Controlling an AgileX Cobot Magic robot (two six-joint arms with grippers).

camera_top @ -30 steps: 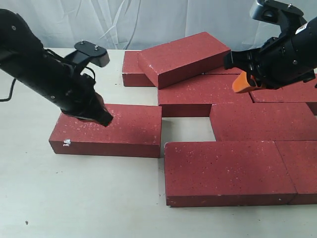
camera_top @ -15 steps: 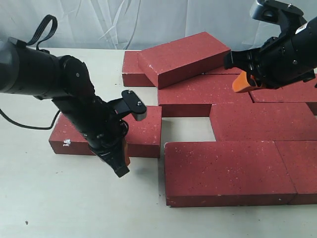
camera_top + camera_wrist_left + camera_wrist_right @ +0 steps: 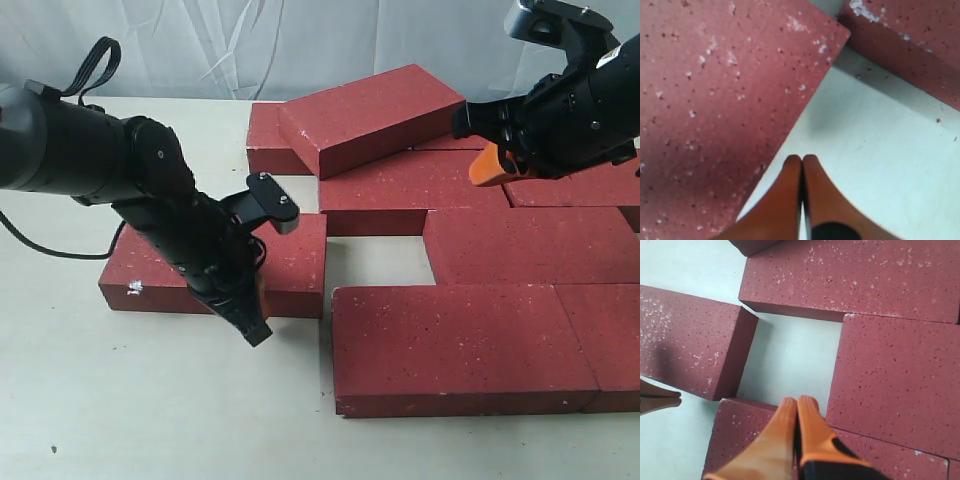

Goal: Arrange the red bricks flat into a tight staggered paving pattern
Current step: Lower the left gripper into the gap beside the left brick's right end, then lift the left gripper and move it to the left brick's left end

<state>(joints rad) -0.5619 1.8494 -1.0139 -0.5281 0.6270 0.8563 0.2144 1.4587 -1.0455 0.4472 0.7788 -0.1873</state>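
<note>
A creased white curtain point(image 3: 200, 40) hung behind a pale cream surface point(image 3: 120, 400), where the dark-red rectangular paver bricks point(image 3: 450, 345) lay. They were thick slabs with a rough, pitted face flecked with whitish specks.

Most of them sat flat and edge to edge on the right. The ones at the right edge of the exterior view were cut off, so the full count could not be made out. A rectangular gap of bare surface point(image 3: 375, 260) lay open in the middle of that group. At the back, one tilted brick point(image 3: 370, 115) leaned across its neighbours, and what it rested on was hidden beneath it.

A lone brick point(image 3: 295, 262) lay flat to the left, just beside the group but not touching it. Much of its top was covered by the black left arm point(image 3: 90, 155).

The left tool point(image 3: 256, 328) pointed down over the bare surface just in front of that brick's near edge. Its smooth orange fingers point(image 3: 790, 190) were pressed together on nothing. Whether the tips touched the surface could not be told.

The right tool point(image 3: 487, 168) hung above the back right bricks, mostly hidden by its own black arm point(image 3: 580, 110). In the right wrist view its orange fingers point(image 3: 812, 425) were likewise closed tight and empty, above the bricks bordering the gap.
</note>
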